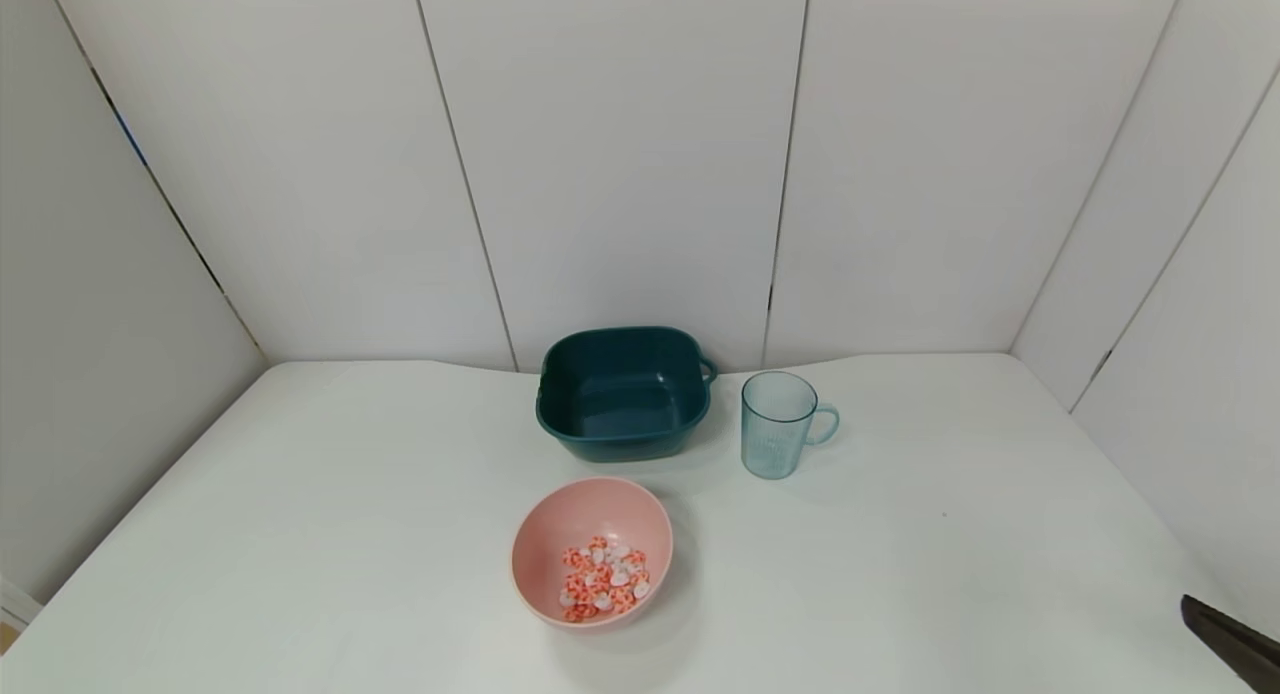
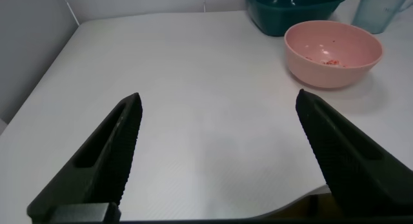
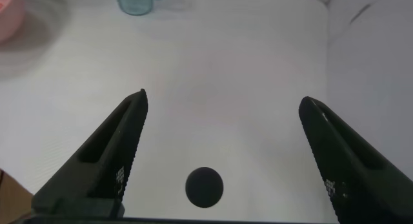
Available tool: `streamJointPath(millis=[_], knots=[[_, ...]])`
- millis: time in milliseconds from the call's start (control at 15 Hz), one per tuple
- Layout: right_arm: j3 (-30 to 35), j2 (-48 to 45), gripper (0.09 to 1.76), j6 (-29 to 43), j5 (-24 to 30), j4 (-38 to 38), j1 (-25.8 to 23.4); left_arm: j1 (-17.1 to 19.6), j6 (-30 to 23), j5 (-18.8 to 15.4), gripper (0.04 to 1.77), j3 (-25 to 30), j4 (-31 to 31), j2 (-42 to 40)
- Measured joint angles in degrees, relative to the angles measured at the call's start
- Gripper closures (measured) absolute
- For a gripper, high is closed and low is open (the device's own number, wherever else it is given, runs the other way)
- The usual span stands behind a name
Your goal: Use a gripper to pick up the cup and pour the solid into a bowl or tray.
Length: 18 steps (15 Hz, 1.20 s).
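The small transparent light-blue ribbed plastic cup (image 1: 778, 425) stands upright and empty at two o'clock from the round pale-pink plastic bowl (image 1: 546, 549), which holds the orange-red and white pieces (image 1: 603, 576). Both black hands, left hand (image 2: 216, 161) and right hand (image 3: 222, 158), gape open above the white tabletop (image 1: 950, 534).

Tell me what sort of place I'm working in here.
Likely a staged test booth: a white table boxed in by plain white panels, carrying only a pink bowl of beads, a teal tub and a cup.
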Motion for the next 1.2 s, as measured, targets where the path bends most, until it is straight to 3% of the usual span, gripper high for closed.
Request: streamJointPath(millis=[667, 1200], knots=[[0.4, -16.5, 0.15, 1.0, -0.6, 8.3, -17.9, 0.0, 0.0, 0.0, 0.09, 0.0, 0.0, 0.0], [6.7, -33.1, 0.14, 1.1, 1.0, 12.0, -19.5, 0.0, 0.0, 0.0, 0.09, 0.0, 0.0, 0.0]])
